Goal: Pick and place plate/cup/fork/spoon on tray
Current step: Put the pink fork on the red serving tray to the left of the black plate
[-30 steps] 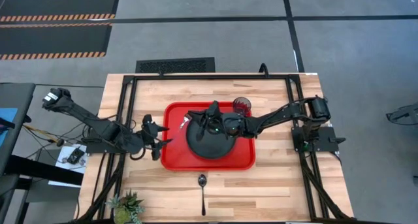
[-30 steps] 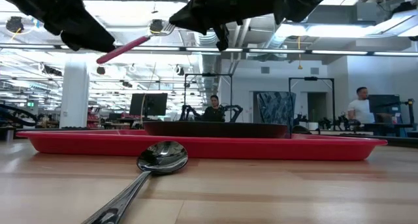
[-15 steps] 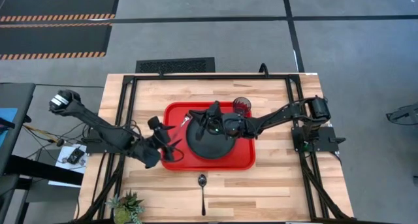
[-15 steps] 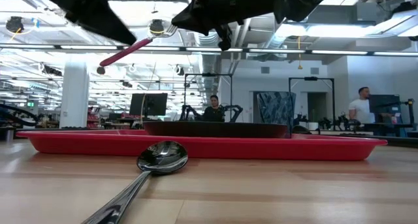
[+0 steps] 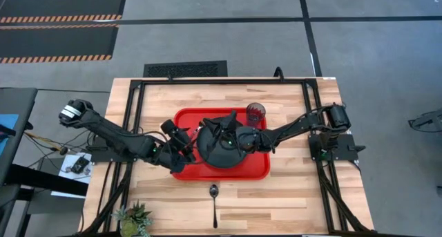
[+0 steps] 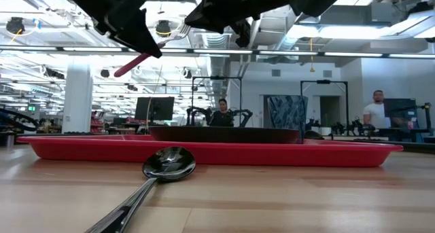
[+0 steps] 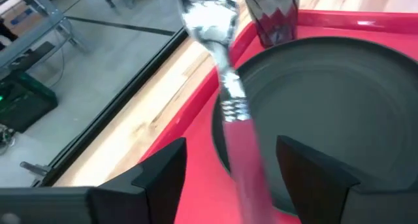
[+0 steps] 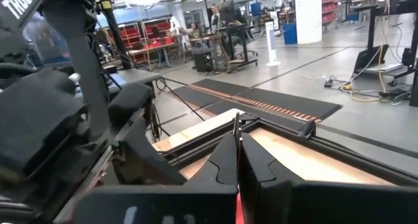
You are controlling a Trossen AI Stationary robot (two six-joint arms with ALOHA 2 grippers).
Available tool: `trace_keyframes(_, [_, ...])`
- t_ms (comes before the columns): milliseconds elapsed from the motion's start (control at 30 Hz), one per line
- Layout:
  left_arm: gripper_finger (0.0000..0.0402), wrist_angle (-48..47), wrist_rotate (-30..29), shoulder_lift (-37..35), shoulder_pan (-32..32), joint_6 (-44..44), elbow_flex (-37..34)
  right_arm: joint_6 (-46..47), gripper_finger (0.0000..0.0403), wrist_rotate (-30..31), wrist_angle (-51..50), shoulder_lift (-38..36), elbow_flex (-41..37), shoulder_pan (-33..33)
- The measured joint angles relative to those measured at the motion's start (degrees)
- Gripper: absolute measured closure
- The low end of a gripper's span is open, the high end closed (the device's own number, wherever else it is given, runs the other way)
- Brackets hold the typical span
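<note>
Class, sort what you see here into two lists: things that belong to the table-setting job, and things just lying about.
Job:
tray
plate
cup
fork, held up between both arms
spoon, on the table, off the tray

Lying about:
potted plant at the table corner
floor vent beyond the table

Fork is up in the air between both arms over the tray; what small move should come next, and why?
Probably close the left end effector on the fork at its red handle: its open fingers flank the handle, while the right end effector pinches the tine end, shut.
</note>
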Motion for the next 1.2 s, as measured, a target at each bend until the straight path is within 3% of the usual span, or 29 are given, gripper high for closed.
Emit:
trace_keyframes(700, [0.0358, -0.25, 2.33, -0.02, 0.92, 0.66, 0.02, 0.1, 0.039, 0.62, 0.37, 0.07, 0.0, 0.58])
trace_keyframes(867, [0.0357, -2.59, 3.85, -0.11, 0.85, -0.47, 0.04, 0.47, 0.0355, 0.0, -0.1, 0.07, 0.0, 0.57])
trace_keyframes(1200, [0.0359, -10.0, 8.48, -3.24, 0.83, -10.24, 0.04, -0.9, 0.0245, 1.57, -2.09, -0.89, 0.0, 0.61])
